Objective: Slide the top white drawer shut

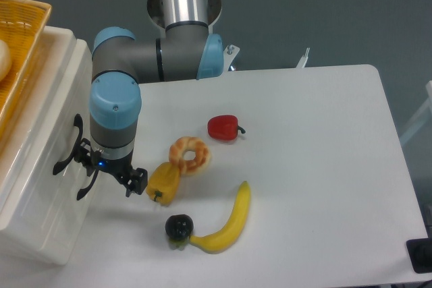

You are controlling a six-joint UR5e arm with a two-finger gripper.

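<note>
While the UR5e arm [145, 55] reaches down from its base at the far edge of the desk [317, 166], its gripper [108, 179] hangs just in front of the white cabinet at the desk's left edge. Its dark fingers [137, 181] stand spread apart, with nothing between them; one fingertip sits near the cabinet front, the other just beside a yellow bell pepper [163, 183]. Whether the near finger touches the cabinet or its handle cannot be told from this view.

The top white drawer [47, 92] is at the far-left corner of the desk, upper of the two fronts, and its front panel sits flush with the cabinet body. Its black curved handle [67, 146] lies just left of the gripper's wrist. A second black handle [84, 187] on the lower drawer front [47, 214] shows directly beneath the gripper. An orange wicker basket [20, 38] rests on top of the cabinet, cut off by the left edge of the view.

On the bare desk, right of the gripper, a ring-shaped pastry [190, 155] touches the yellow bell pepper at its upper right. A red bell pepper [223, 127] lies apart, further toward the far edge. Nearer the front edge, a banana [226, 224] curves with its lower end against a dark round fruit [179, 227].
</note>
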